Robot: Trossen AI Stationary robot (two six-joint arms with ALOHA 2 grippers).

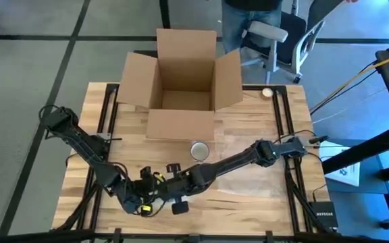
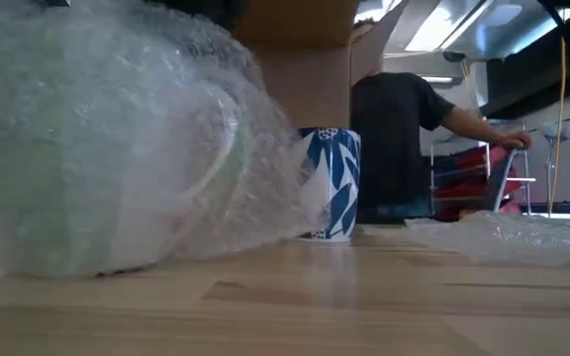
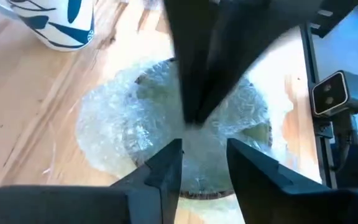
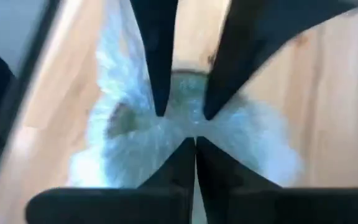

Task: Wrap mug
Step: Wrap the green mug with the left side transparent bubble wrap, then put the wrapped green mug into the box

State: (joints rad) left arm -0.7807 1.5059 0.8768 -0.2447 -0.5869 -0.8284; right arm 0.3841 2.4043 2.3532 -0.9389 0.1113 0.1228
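both grippers meet over a bubble-wrapped bundle (image 3: pixel 166 118) at the table's (image 1: pixel 248 192) front edge, left gripper (image 3: pixel 204 162) spread, right gripper (image 4: pixel 194 155) pressed together on wrap, contents hidden; blue-patterned mug (image 2: pixel 330 183) stands unwrapped near the box (image 1: pixel 181 74).

I'm seeing a pale wooden tabletop (image 1: pixel 248 196) showing smooth, lightly glossy planks. The bundle (image 2: pixel 107 148) is wearing clear, crinkled bubble wrap, glinting. The mug (image 2: pixel 331 184) is looking like glazed white ceramic with blue leaves. The box (image 1: pixel 181 81) is showing matt brown cardboard. Both grippers' fingers (image 3: pixel 166 171) are looking matt black.
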